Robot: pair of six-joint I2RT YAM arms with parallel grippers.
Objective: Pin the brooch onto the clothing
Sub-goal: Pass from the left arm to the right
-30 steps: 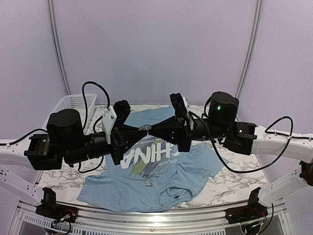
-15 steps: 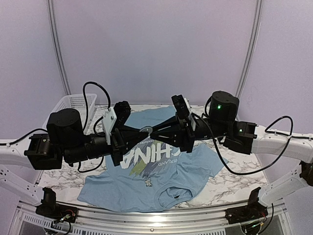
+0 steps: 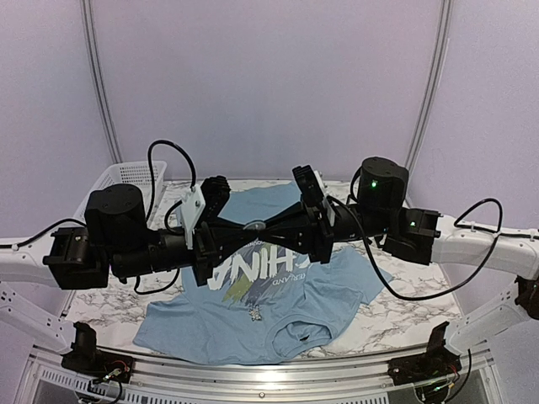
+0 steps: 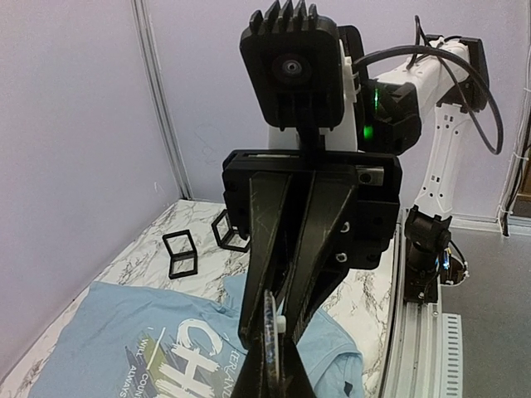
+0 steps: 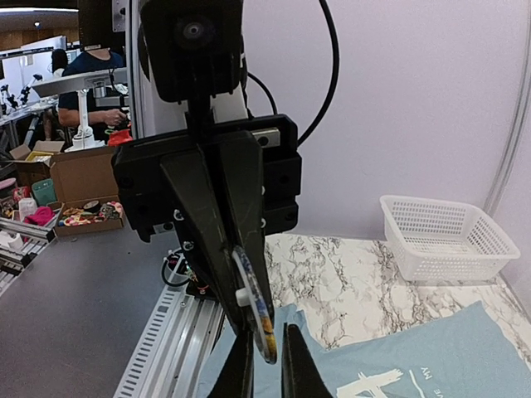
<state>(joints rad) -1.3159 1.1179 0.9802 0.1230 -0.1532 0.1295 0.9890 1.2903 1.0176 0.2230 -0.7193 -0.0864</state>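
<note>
Nearest to us, the T-shirt [image 3: 337, 290] lies spread flat on the marble table [image 3: 379, 324]. Its collar is toward the near edge, and its white "CHINA" lettering sits around the middle of the tabletop. Above that lettering, and clear of the cloth, we see the two arms meeting tip to tip. The brooch [image 5: 259, 319] hangs in the air between them, standing on its edge, with a small white nub on one face. The left gripper [image 4: 272, 377] is clamped onto the brooch, its tips pressed together on the disc. The right gripper [image 5: 267, 373] stands narrow. Its fingers [image 5: 294, 369] are a slight gap apart, and the rim of the brooch dips into that gap. We cannot tell whether they touch it. Farther back, beyond the shirt, we find two square black cases [image 4: 181, 254] standing just beside each other on the marble, toward the far edge on the right side. In the far left corner of the table sits a white mesh basket [image 3: 126, 178], well apart from the shirt's lettering.
</note>
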